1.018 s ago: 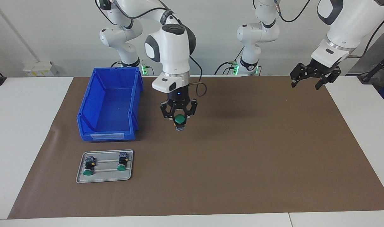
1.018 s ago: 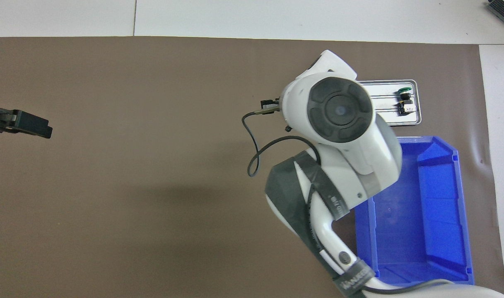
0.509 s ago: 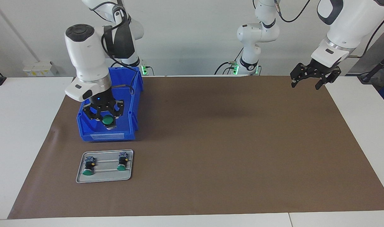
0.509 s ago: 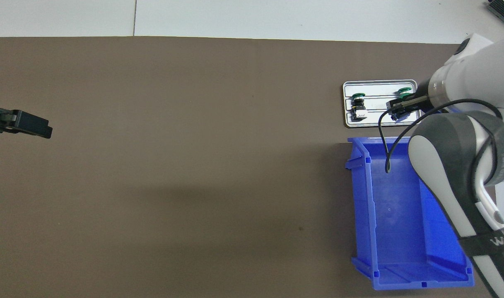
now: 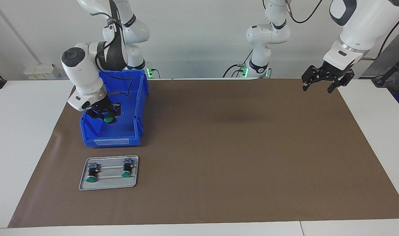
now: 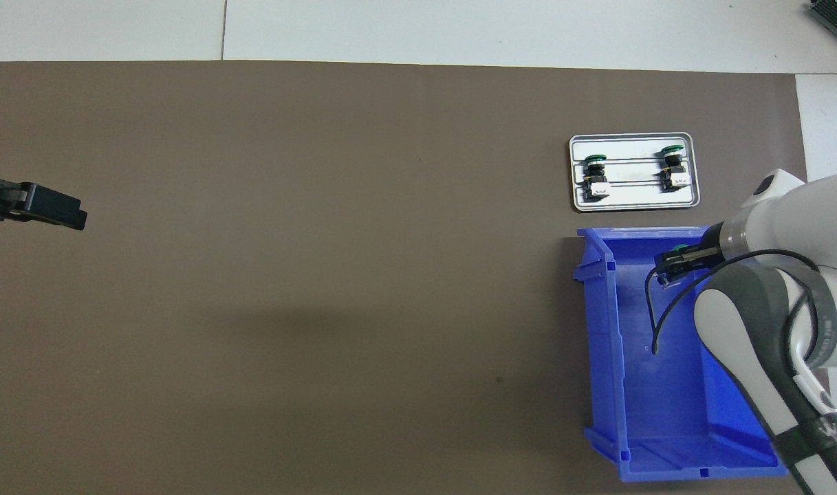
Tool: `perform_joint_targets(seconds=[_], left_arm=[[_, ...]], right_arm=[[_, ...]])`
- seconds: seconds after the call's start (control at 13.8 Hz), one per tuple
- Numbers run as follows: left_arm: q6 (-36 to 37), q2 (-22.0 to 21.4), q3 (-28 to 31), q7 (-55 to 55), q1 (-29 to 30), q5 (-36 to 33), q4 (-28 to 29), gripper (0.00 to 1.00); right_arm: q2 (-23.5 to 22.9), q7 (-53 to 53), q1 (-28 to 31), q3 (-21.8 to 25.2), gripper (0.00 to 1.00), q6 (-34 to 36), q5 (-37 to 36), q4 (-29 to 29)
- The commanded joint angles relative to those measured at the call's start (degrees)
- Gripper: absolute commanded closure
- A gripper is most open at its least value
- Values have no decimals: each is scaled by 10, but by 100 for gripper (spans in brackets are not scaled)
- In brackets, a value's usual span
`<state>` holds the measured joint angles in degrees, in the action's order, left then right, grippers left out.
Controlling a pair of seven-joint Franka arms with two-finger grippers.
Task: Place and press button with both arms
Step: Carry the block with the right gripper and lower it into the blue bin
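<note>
My right pincer [image 5: 105,114] is lowered into the blue bin [image 5: 111,139], clenched on the button [image 5: 108,119], green cap showing between the fingers; button sits inside the bin at the end farther from the robots. Grey tray [image 5: 108,186] on the counter [image 5: 219,154] just beside the bin, farther from the robots, carries two more green buttons [image 5: 90,178]. My left pincer [image 5: 319,86] waits over the mat's corner at the left arm's end, fingers spread, holding nothing

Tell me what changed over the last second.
The right gripper, shut on the button, swung from over the mat's middle to the blue bin and lowered into it. The left gripper waits unmoved; the tray and its two buttons stayed put.
</note>
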<state>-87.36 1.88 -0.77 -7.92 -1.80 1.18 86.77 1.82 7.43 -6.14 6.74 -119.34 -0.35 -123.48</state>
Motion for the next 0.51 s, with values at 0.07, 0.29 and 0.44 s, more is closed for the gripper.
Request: perform_joint_targets(seconds=[0.07, 0.29, 0.44], left_arm=[[3, -12, -4, -2, 7, -8, 12, 0], [3, -11, -4, -2, 7, -8, 11, 0], [3, -12, -4, -2, 7, -8, 12, 0]], right_arm=[[21, -4, 18, -9, 100, -20, 20, -51], [22, -5, 22, -9, 100, -41, 20, -80], [21, -6, 20, -9, 100, -73, 20, -83]])
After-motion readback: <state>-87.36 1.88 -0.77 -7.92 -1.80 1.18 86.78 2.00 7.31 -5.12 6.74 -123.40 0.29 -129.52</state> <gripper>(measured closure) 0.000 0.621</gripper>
